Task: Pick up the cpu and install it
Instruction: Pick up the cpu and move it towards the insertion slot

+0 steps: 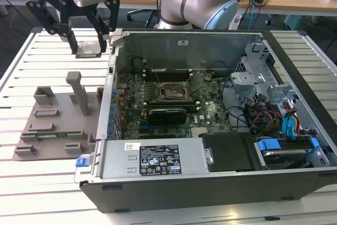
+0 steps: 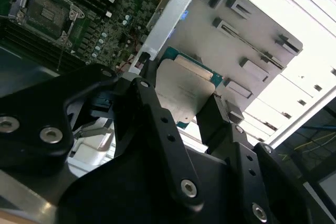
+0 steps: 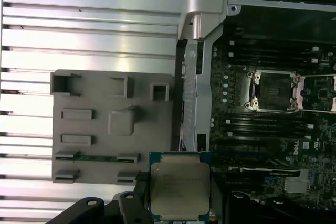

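The cpu (image 2: 185,90) is recorded pinched by two opposite edges between the black fingers (image 2: 151,103) of the gripper (image 1: 89,45). Its silvery top is turned toward both wrist cameras, and its green rim is exposed along the free edges. The jaws are closed only to the chip's width.

The chip is held in the air, touching nothing else, above the slatted table (image 1: 47,51). It is placed just to the exterior view's left of the open computer case (image 1: 210,183). In the first wrist view it is seen over the strip between the grey fixture (image 3: 113,124) and the case's side wall.

The socket (image 3: 273,90) on the motherboard (image 1: 210,111) is noted well apart from the chip, with open room above it. A long black card (image 1: 167,113) is seated just beside the socket.
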Controlling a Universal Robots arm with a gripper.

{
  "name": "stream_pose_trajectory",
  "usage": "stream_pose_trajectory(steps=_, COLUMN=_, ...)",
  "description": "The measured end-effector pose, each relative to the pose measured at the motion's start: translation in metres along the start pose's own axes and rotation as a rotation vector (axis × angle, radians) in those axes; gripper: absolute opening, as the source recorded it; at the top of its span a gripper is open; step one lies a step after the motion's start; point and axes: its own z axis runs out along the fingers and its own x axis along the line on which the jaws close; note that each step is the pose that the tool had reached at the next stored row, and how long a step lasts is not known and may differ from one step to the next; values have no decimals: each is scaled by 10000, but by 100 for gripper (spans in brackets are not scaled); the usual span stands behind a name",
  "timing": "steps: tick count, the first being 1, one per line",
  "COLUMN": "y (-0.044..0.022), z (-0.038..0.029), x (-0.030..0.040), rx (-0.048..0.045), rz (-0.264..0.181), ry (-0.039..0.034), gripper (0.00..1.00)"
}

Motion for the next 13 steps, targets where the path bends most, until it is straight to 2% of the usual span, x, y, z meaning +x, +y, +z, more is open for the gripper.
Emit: stream_pose_trajectory(steps=13, y=-8, z=13, x=-236, rx=-1, rz=-1, ry=0, gripper=55)
